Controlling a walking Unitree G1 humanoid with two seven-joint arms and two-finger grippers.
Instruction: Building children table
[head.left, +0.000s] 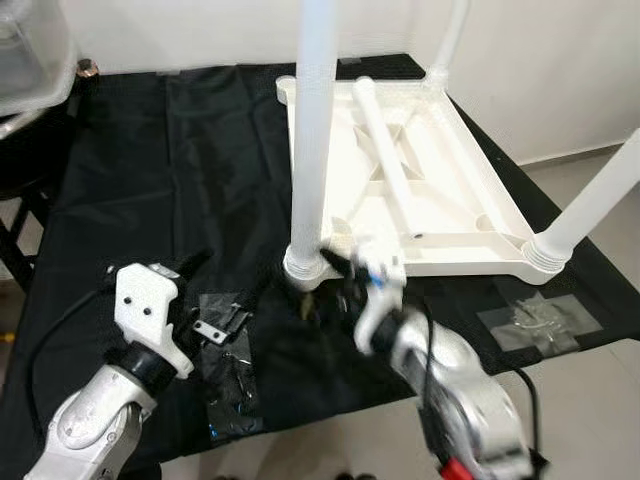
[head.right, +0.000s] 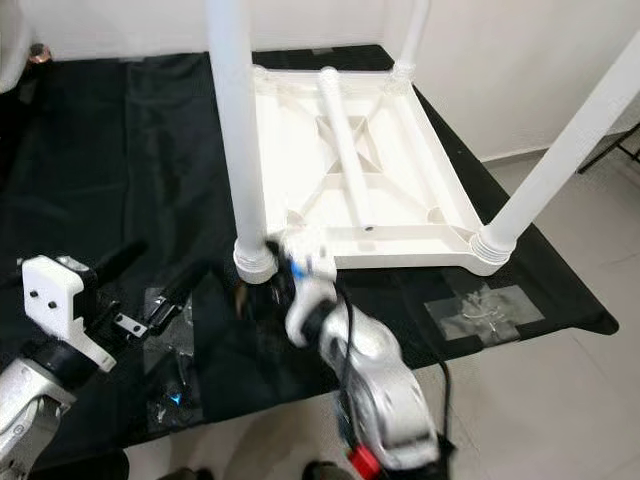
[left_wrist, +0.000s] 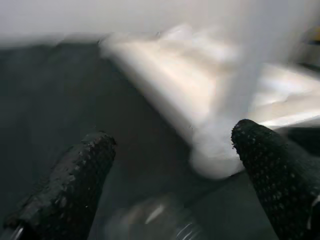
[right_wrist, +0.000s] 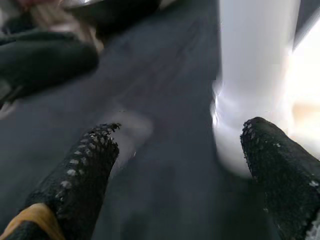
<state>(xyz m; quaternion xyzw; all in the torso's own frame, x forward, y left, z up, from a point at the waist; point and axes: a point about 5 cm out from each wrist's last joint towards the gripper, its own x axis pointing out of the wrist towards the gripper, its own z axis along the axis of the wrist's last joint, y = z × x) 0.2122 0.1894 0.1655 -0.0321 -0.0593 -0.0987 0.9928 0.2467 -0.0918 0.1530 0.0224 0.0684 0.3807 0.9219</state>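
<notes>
White children's table (head.left: 420, 190) upside down on a black-covered bench (head.left: 150, 180), legs up, right hand (head.left: 335, 270) released beside the nearest leg (head.left: 310, 150), left hand (head.left: 225, 280) released, over plastic bags (head.left: 225, 350).

The children's table top (head.left: 420, 190) lies upside down on the cloth (head.left: 130, 190) that covers the table, toward the right and rear. Legs stand up from its corners: the near-left leg (head.left: 310, 140), the near-right leg (head.left: 590, 210), and one at the far right (head.left: 447, 45). A loose leg (head.left: 385, 160) lies across the underside. Left of the near-left leg sits a plastic bag (head.left: 225, 355). The right end effector (head.left: 335, 280) is just before that leg's base (fingers apart); the left end effector (head.left: 225, 285) is further left. A clear plastic bag of small parts lies at the near right.
</notes>
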